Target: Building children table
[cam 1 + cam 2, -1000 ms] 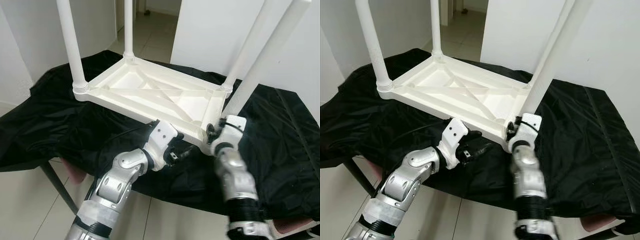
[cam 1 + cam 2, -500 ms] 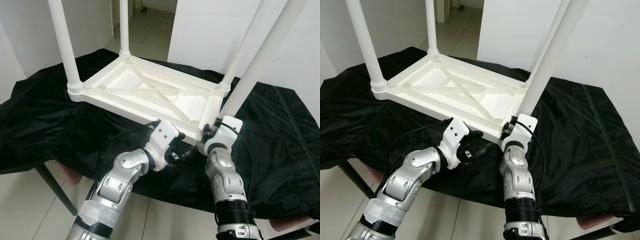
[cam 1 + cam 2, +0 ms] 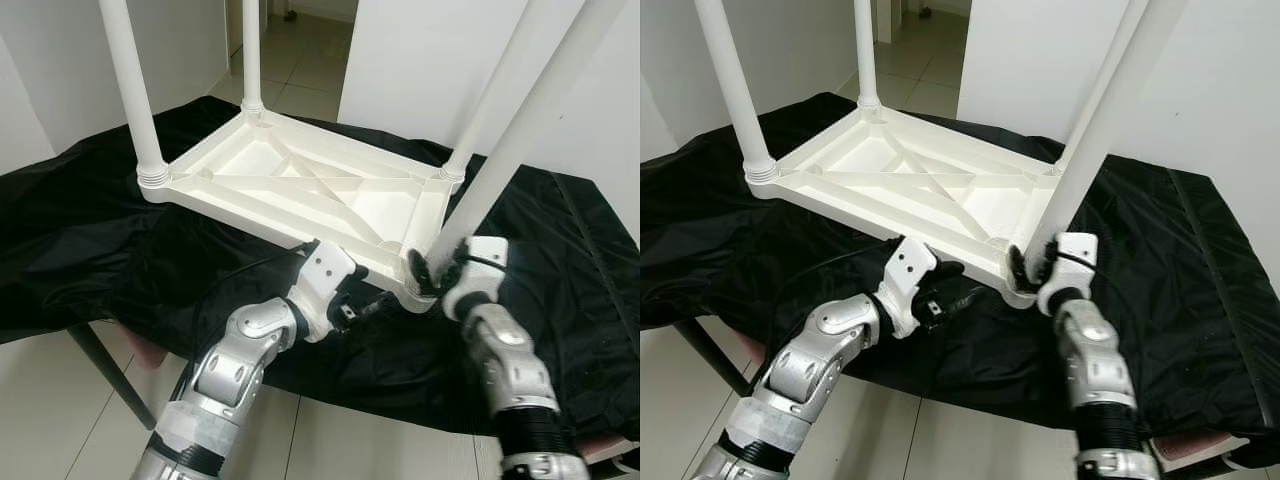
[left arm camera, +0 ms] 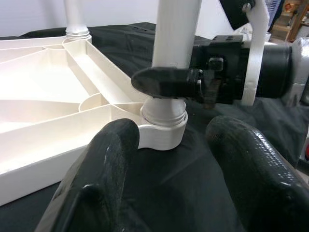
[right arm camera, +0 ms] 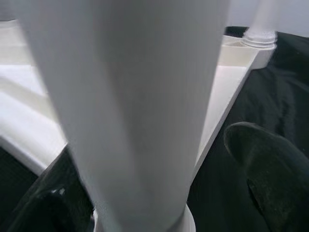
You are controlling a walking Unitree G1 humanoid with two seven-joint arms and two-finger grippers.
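A: Where's the children's table?

B: Upside down on a black cloth over a work table, top face down, ribbed underside up. Three legs stand in their corner sockets. The fourth, the near leg, rises tilted from the near right corner socket.

A: Grippers?

B: Right gripper sits low on the near leg, just above the socket collar. In the left wrist view one black finger lies across the leg; the right wrist view shows fingers either side of it. Jaws open around the leg, I'd judge. Left gripper is near the table's front edge, beside that corner, jaws apart and holding nothing.

A: How will it handle?

B: Looks like moulded white plastic: probably light, stiff, smooth enough to slip in a twist. Hold the leg low, near the collar, where the lean is easiest to control. The table could slide on the cloth, so bracing the rim seems wise.

A: Containers?

B: None. The underside's ribbed cells are bare.
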